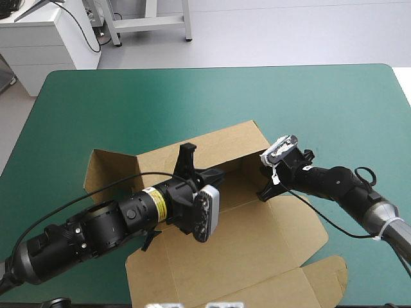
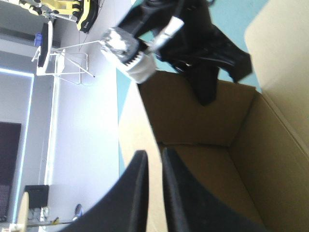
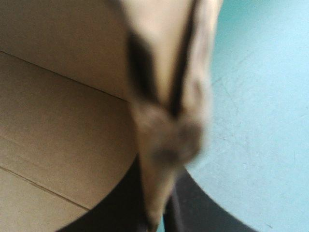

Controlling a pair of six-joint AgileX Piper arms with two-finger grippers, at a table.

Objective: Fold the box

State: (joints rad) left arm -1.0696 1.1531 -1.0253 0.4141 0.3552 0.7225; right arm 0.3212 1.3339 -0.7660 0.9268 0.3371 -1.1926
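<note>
Found the box (image 1: pixel 270 237) half built on the cover (image 1: pixel 321 102), teal-green showing past its far, left and right sides. Had the far wall (image 1: pixel 218 144) standing, a flap (image 1: pixel 103 170) sticking out past that wall's left end, and the near panel (image 1: pixel 212 276) lying flat, with a rounded tab (image 1: pixel 327 276) at its right corner.

Caught the left gripper (image 1: pixel 187 151) stretched over the box from its left side, hovering above the middle, holding nothing. Showed fingers (image 2: pixel 137 193) all but closed in the wrist view, just a thin slit with the board's edge showing beyond it.

Spotted the right gripper (image 1: pixel 263 189) at the box's right wall, close to the far right corner, arm stretched in from the right side. Looked pinched tight: a blurry strip of board squeezed between the two fingers, box interior on one side of it and bare cover on the other. Couldn't make out more of that wall, tbh, way too smeared.

Also saw, from the left wrist, the right gripper across the box with one fingertip (image 2: pixel 206 94) hanging inside, against the right wall.
</note>
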